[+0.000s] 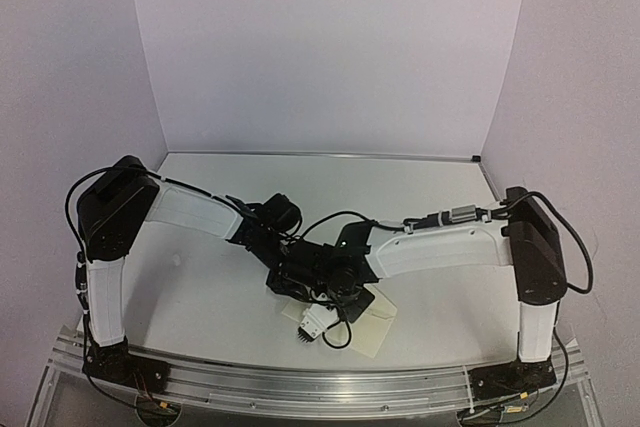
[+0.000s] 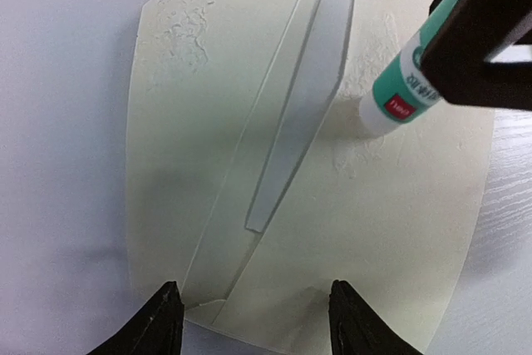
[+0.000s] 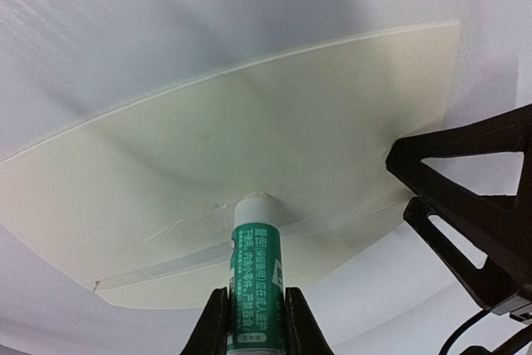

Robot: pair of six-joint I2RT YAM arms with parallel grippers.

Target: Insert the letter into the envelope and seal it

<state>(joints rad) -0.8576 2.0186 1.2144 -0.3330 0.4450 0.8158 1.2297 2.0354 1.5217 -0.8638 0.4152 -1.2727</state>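
Note:
The cream envelope [image 2: 399, 230] lies flat on the white table near the front edge [image 1: 378, 327], with its narrow flap [image 2: 307, 97] partly raised along the middle. My right gripper [image 3: 254, 301] is shut on a green and white glue stick [image 3: 256, 263]. The stick's white tip presses on the envelope [image 3: 249, 139], just beside the flap [image 2: 399, 93]. My left gripper [image 2: 253, 322] is open and empty, its fingertips spread over the envelope's near edge. The letter does not show in any view.
Wet, wrinkled glue patches mark the envelope at its far corner [image 2: 187, 31] and beside the stick's tip [image 2: 357, 155]. Both wrists crowd together over the envelope [image 1: 320, 277]. The left gripper's black fingers [image 3: 474, 205] stand close to the stick.

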